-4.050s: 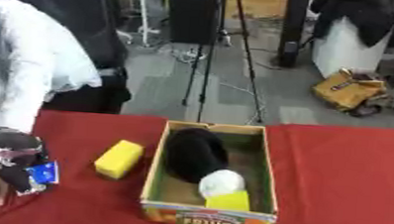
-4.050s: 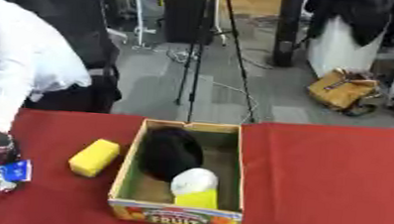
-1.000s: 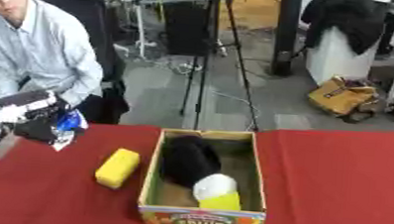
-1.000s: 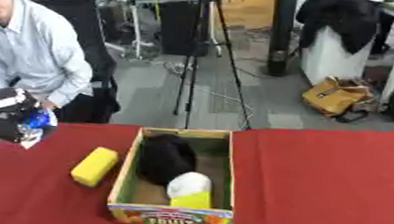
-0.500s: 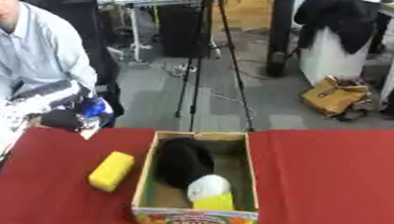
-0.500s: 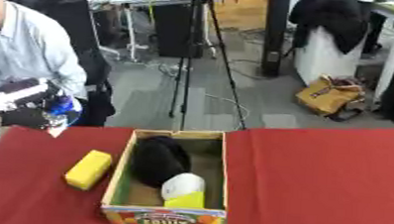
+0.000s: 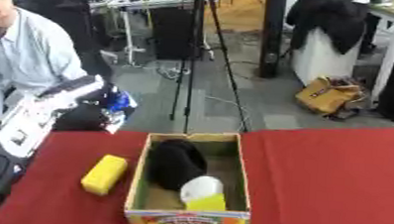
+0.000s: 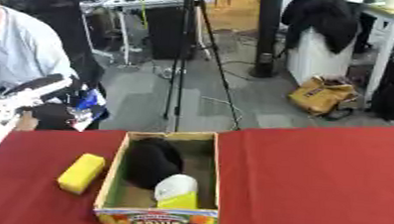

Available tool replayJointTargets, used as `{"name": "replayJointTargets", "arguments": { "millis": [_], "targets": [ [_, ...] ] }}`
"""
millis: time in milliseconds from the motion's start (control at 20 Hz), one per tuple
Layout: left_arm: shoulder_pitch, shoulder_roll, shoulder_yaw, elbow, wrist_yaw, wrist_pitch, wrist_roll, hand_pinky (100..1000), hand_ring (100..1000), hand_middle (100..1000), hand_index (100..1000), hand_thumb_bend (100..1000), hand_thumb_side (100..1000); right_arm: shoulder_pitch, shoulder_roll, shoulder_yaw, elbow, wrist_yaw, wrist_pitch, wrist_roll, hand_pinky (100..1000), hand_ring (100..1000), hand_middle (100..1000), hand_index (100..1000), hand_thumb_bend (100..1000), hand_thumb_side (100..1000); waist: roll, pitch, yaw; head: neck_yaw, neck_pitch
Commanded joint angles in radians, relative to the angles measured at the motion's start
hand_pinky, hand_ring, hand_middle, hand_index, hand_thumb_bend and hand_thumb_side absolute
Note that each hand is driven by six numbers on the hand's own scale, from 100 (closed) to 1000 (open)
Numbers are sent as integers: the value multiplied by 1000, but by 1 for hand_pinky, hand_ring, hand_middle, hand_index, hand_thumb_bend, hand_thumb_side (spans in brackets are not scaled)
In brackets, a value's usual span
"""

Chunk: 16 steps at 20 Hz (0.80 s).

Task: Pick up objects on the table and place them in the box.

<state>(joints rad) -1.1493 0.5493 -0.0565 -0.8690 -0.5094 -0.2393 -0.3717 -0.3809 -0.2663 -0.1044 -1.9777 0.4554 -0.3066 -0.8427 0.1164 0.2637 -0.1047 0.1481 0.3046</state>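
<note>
Red cloth covers the surface (image 7: 334, 183), and an open cardboard box (image 7: 243, 187) with a printed fruit label on its near wall stands on it, left of centre. Inside the box lie a black rounded soft-looking object (image 7: 176, 162) toward the far end, a white rounded object (image 7: 201, 188) nearer the front, and a small yellow block (image 7: 206, 202) touching the white one at the near end. Just beside the box, on its left, a yellow rectangular sponge-like block (image 7: 104, 174) lies on the red cloth, apart from the box wall.

At the left edge the robot's left arm, white and black, reaches up from the lower corner. Its left robot hand (image 7: 86, 112) is raised above the far left corner of the surface, well apart from the box, with its fingers curled round a blue and white packet (image 7: 119, 103) that sticks out to the right of it. The packet is held in the air, over the surface's far edge, higher than the box rim.

The right robot hand shows in neither view.

A person in a light shirt (image 7: 22, 62) sits beyond the surface at the far left, close behind the raised arm; whether the person touches it I cannot tell.
</note>
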Motion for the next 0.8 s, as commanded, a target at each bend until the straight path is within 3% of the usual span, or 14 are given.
{"name": "replayJointTargets", "arguments": {
  "millis": [50,800],
  "targets": [
    [-38,-2,3,4,-18,5,15,200,312,331,493,100,517,-8,-4,3,-22,-7,-8,-2,817,775,622,635,100,1000,-3,-24,-5,11,6],
    [-84,-113,10,87,-161,46,105,217,341,335,502,100,493,-19,-1,9,-22,-21,-13,7,817,776,620,634,100,1000,12,-9,-55,45,-8]
  ]
}}
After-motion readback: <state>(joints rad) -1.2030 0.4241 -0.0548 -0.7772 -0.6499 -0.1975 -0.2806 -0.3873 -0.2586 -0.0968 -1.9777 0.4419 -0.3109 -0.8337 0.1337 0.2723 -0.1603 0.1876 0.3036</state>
